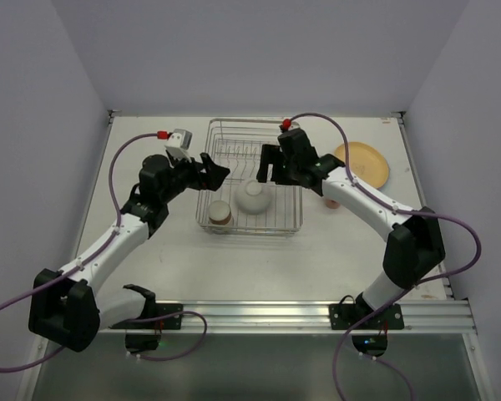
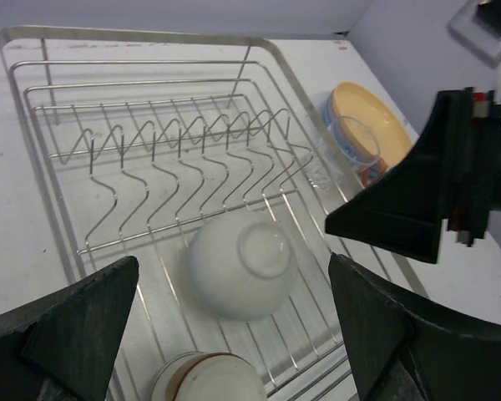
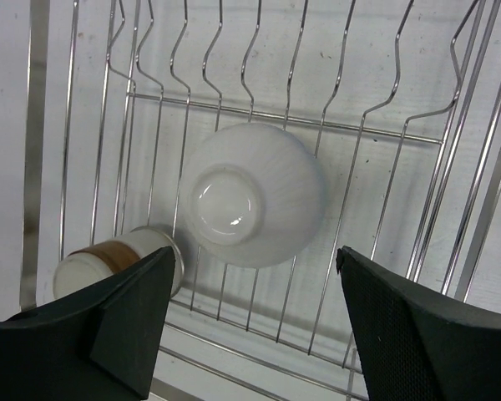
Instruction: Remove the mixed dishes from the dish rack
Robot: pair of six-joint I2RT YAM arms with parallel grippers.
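Both claws hang spread open over the rectangular silver wire dish rack (image 1: 244, 123), gripping nothing.

The rack sits on the white tabletop (image 1: 259, 267), midway between the side edges and toward the far edge. A white bowl (image 1: 255, 197) lies upside down in its near half, with a small brown-banded cup (image 1: 220, 212) in its near-left corner. The right claw (image 1: 267, 171) hovers just above the bowl and the left claw (image 1: 220, 173) over the rack's left side. Near the right edge a yellow-orange round plate (image 1: 363, 163) tops a stack, with a clear glass (image 2: 351, 142) just beside it.
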